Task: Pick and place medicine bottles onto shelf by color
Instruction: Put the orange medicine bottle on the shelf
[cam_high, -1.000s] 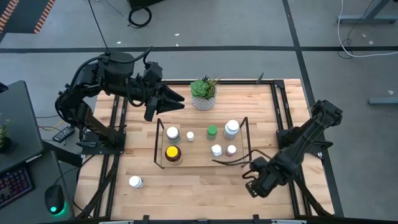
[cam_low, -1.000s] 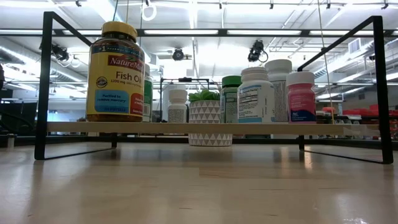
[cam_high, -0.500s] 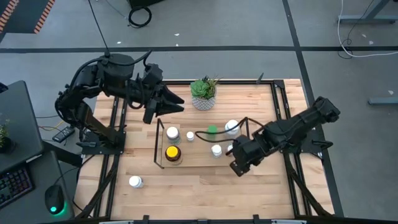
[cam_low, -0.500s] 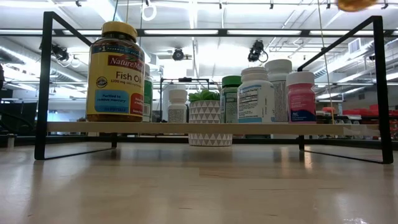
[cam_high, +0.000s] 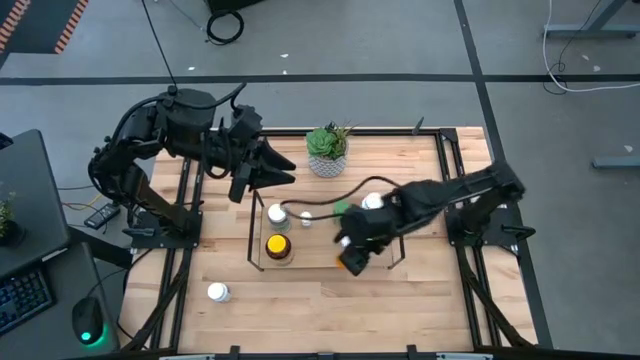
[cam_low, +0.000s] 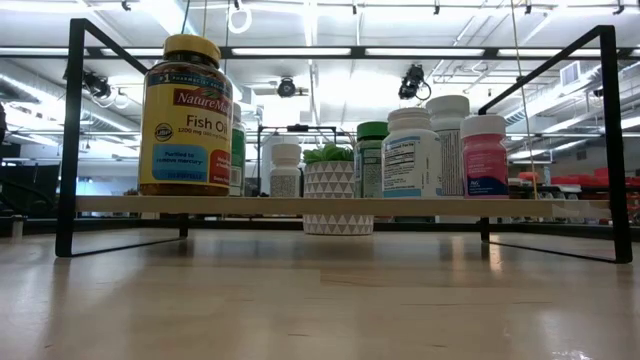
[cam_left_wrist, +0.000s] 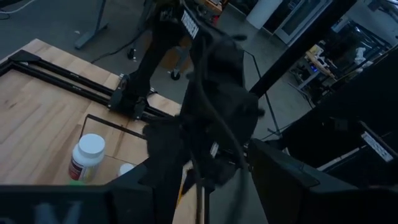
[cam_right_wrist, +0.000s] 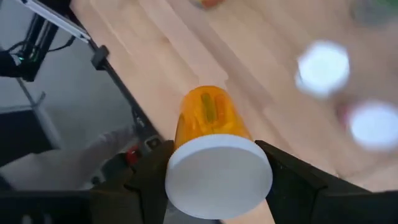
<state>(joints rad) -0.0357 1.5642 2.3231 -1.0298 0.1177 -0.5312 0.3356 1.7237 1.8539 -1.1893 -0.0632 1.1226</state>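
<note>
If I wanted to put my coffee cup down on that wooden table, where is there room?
The table is bare along its near edge, right of a lone white bottle. The shelf is crowded with bottles, the right gripper hovering over it.

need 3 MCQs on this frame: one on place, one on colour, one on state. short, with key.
1. Where does the lone white bottle outside the shelf stand?
A. on the table, near the front left corner
B. beside the plant
C. on the floor

2. What colour is the cap of the bottle marked Fish Oil?
A. green
B. yellow
C. pink

3. What is the right claw doing?
A. hanging open with nothing in it
B. parked off the table
C. gripping an orange bottle with a white cap

Key:
1 A: the high view shows it alone on bare wood, left of and in front of the shelf.
2 B: the low view shows a yellow cap over the yellow label.
3 C: the right wrist view shows both fingers pressed to the bottle's sides, over the shelf in the high view.
</note>
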